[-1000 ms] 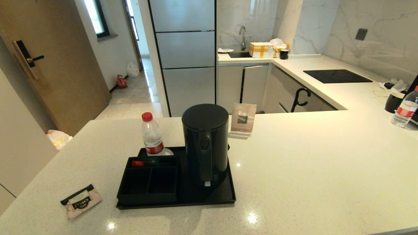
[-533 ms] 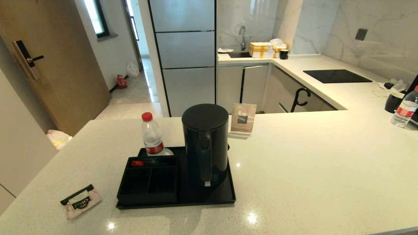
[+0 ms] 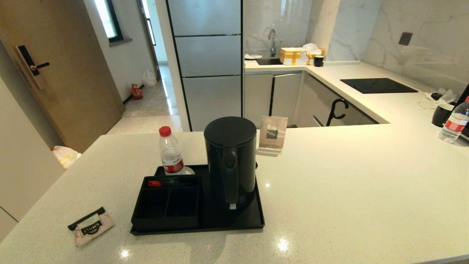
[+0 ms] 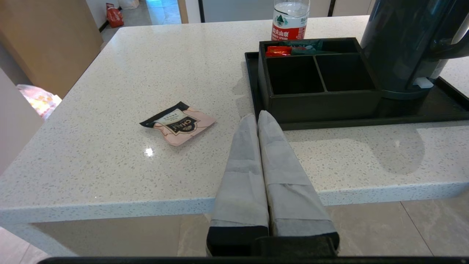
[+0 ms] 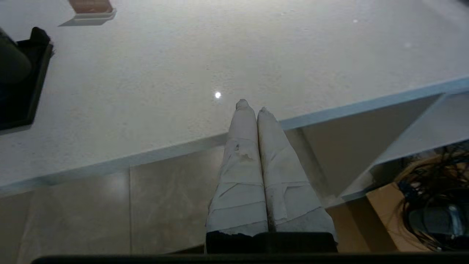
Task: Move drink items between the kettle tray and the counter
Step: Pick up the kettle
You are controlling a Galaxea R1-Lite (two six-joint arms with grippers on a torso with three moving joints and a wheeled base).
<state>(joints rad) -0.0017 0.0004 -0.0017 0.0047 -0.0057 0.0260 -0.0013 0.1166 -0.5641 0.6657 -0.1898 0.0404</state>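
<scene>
The black kettle (image 3: pixel 231 161) stands upright on the right half of the kettle tray (image 3: pixel 253 220), handle facing me. The tray's divided box (image 3: pixel 166 201) fills its left half. A pink tea sachet (image 3: pixel 90 225) marked CHALI lies flat on the counter (image 3: pixel 348 183), left of the tray and apart from it. My left gripper (image 4: pixel 257 116) is shut and empty, held off the counter's near edge, with the tea sachet (image 4: pixel 178 123) to one side and the kettle tray (image 4: pixel 366 123) ahead. My right gripper (image 5: pixel 252 106) is shut and empty by the near edge, right of the kettle tray (image 5: pixel 22 95). Neither arm shows in the head view.
A clear water bottle (image 3: pixel 170 152) with a red cap stands at the tray's back left corner. A small card stand (image 3: pixel 272 137) sits just behind the kettle. Far right on the counter are another bottle (image 3: pixel 454 123) and a black mug (image 3: pixel 442 114).
</scene>
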